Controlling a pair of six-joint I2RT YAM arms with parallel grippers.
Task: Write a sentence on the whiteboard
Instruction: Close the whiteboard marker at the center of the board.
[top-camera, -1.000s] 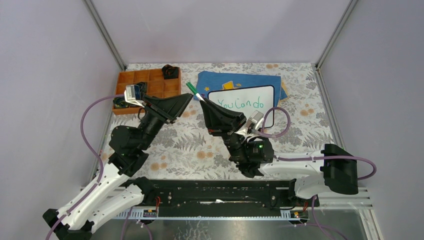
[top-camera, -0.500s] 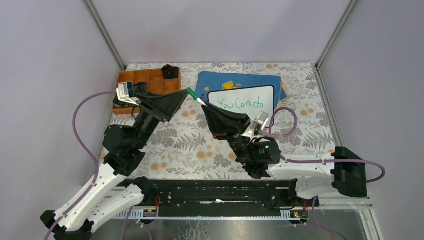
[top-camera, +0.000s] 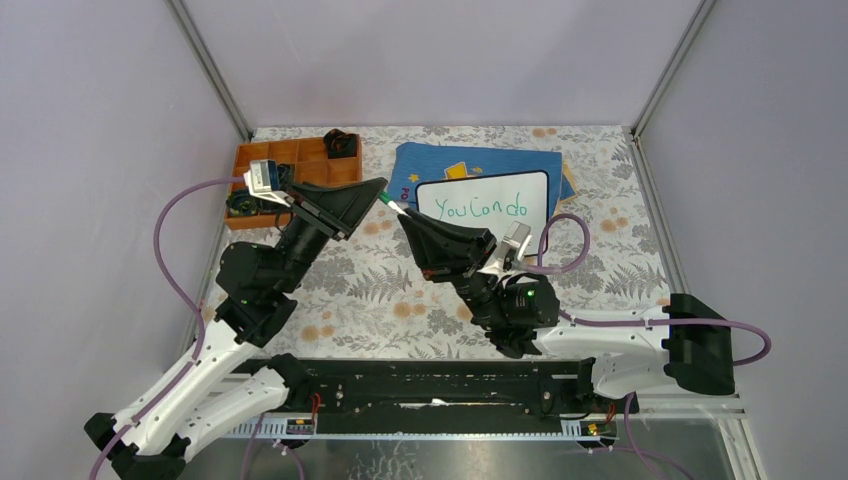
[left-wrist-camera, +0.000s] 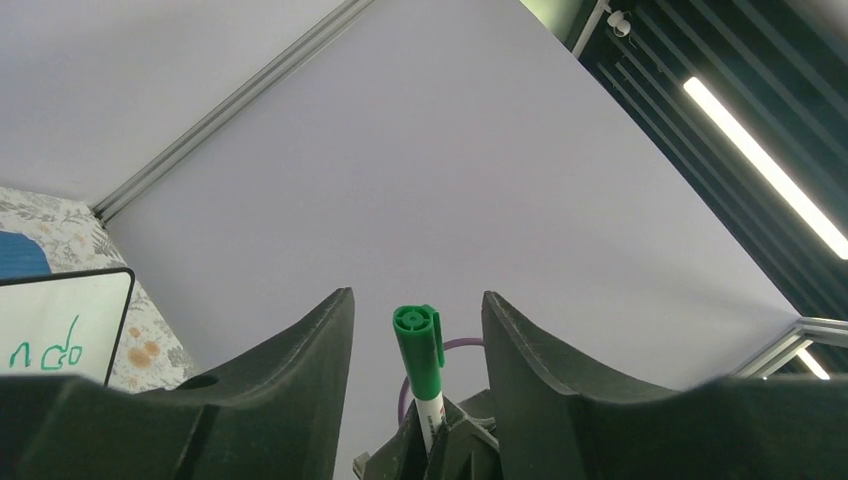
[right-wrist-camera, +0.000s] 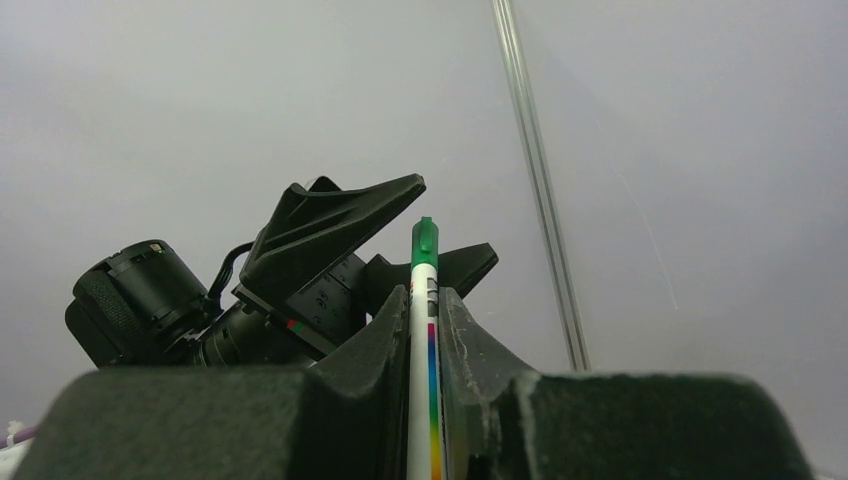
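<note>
Between the left fingers (left-wrist-camera: 300, 385), the marker (left-wrist-camera: 419, 350); whiteboard (left-wrist-camera: 60, 305) beyond.

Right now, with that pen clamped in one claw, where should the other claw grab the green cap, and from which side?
I'd grip the green cap across its round sides, coming end-on from its free tip. It juts clear beyond the right gripper, which pinches the marker barrel, and the open left gripper straddles it.

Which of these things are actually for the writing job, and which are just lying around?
For the job: whiteboard, green words, marker, right gripper holding it, left gripper open around its cap.
Lying about: orange tray, blue cloth.
</note>
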